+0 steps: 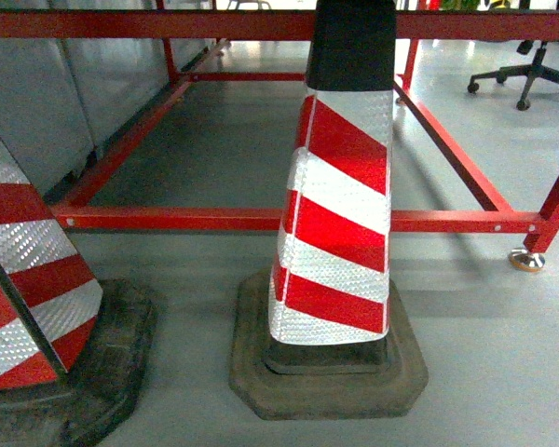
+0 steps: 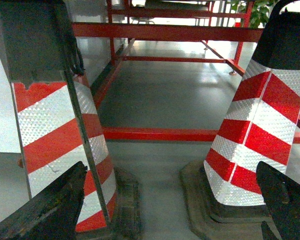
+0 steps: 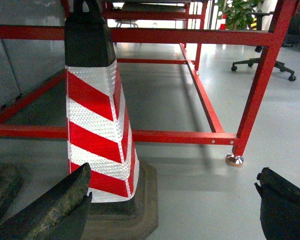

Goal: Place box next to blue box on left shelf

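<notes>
standing at the far left of the head view, a red-and-white striped traffic cone (image 1: 23,279) is cut off by the frame edge, its dark rubber base (image 1: 102,372) resting on the grey floor (image 1: 503,372). behind it on the left rise pale grey panels (image 1: 47,84). just right of centre stands a second cone (image 1: 340,214) with a black top, upright on its own octagonal base (image 1: 326,382), well apart from the first. behind both runs a red metal frame (image 1: 214,219), its low rail crossing the view and ending at the right in a leg on a silvery foot (image 1: 526,261). at the far right an office chair base (image 1: 522,79) stands on the floor.

in the left wrist view the left pincer (image 2: 170,200) has its dark fingers (image 2: 50,205) set wide apart at the lower corners, nothing between them but floor and the two cones. in the right wrist view the right pincer (image 3: 172,200) is likewise spread wide, holding nothing, the second cone just beside its left finger. a green plant (image 3: 240,15) shows far off at the upper right.

neither the blue box nor the left shelf shows in any view.
</notes>
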{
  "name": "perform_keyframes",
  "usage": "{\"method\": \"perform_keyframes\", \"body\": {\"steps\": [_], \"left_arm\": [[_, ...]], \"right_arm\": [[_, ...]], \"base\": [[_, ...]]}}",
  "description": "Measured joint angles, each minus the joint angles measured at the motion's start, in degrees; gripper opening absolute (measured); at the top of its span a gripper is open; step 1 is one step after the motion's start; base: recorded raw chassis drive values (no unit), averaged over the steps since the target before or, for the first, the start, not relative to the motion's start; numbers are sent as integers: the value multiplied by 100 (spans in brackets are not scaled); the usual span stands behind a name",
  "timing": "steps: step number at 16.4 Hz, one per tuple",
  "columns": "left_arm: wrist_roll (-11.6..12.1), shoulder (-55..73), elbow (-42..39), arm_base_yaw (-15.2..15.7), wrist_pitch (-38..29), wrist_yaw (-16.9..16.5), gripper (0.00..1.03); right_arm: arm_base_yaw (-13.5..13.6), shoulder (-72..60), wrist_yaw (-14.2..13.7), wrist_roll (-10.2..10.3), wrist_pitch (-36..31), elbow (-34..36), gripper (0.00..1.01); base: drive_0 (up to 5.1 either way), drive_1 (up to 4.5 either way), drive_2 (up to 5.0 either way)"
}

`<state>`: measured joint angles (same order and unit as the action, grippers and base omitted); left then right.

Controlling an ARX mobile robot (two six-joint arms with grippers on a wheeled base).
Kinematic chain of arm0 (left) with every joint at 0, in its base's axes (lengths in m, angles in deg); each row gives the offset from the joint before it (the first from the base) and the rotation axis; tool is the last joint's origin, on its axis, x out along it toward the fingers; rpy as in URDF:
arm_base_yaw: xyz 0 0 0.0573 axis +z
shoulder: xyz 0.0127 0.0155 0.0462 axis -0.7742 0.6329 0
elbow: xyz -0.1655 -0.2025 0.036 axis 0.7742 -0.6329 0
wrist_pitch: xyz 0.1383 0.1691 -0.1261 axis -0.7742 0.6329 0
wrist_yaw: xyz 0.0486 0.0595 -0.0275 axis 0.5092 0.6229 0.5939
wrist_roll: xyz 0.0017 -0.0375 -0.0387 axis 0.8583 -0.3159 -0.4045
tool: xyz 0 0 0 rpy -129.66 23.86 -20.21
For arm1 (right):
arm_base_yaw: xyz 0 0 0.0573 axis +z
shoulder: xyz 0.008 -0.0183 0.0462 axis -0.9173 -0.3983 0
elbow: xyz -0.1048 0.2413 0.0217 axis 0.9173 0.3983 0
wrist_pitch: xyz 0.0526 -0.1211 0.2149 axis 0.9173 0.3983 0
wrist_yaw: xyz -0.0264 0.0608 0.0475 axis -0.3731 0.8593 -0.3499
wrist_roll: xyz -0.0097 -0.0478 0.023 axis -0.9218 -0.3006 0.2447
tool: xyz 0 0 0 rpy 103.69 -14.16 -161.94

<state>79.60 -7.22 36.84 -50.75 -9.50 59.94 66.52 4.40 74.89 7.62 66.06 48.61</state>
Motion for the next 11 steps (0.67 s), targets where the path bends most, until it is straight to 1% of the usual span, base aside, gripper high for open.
{"method": "perform_keyframes", "body": {"steps": [11], "left_arm": [[0,0,0,0,0,0,98]], "right_arm": [[0,0,0,0,0,0,98]], "base": [[0,0,0]]}}
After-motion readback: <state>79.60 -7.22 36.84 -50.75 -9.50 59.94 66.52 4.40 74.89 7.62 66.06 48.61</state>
